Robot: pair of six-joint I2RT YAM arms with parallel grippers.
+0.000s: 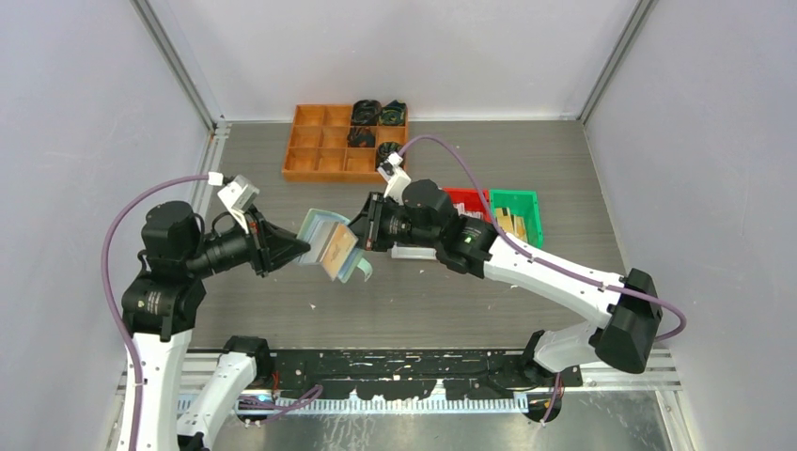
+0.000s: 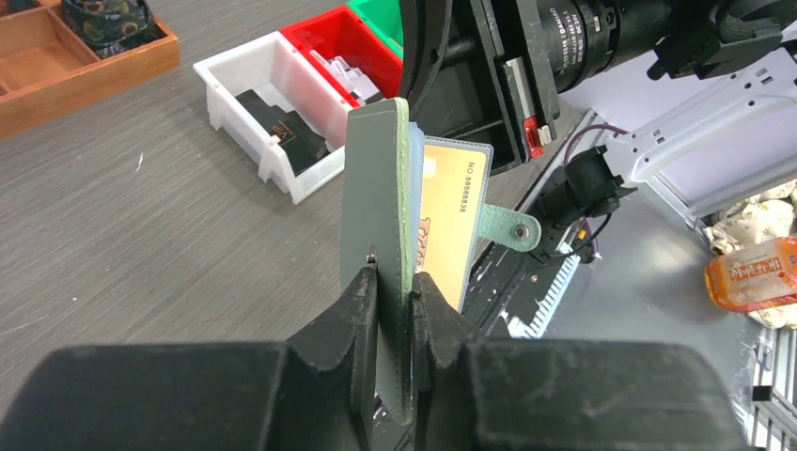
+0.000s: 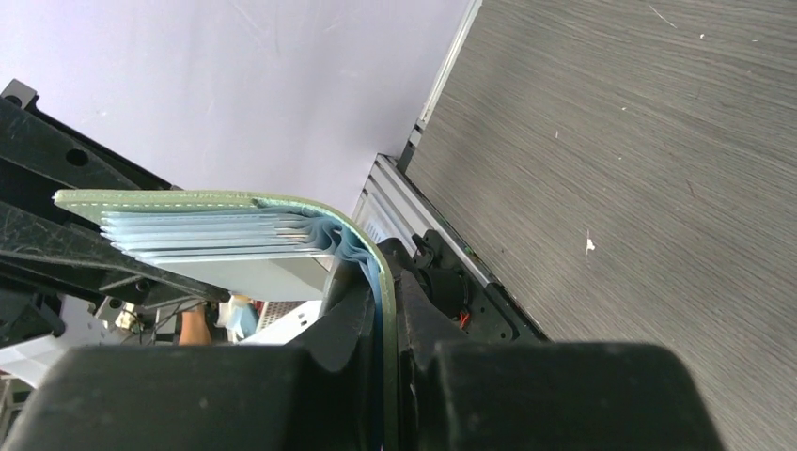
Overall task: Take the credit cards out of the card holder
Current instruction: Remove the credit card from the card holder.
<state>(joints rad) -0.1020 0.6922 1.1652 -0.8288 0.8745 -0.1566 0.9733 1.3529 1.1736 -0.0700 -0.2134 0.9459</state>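
The sage-green card holder hangs open in the air between my two grippers, above the table's middle. My left gripper is shut on one flap; in the left wrist view the flap stands edge-on between the jaws. My right gripper is shut on the other flap, which shows in the right wrist view. An orange credit card sits in a pocket, its number visible. Light blue pockets are stacked edge-on in the right wrist view. The holder's tab sticks out.
An orange wooden tray with black coiled items stands at the back. A white bin, a red bin and a green bin sit at the right, under and beside my right arm. A black rail runs along the near edge.
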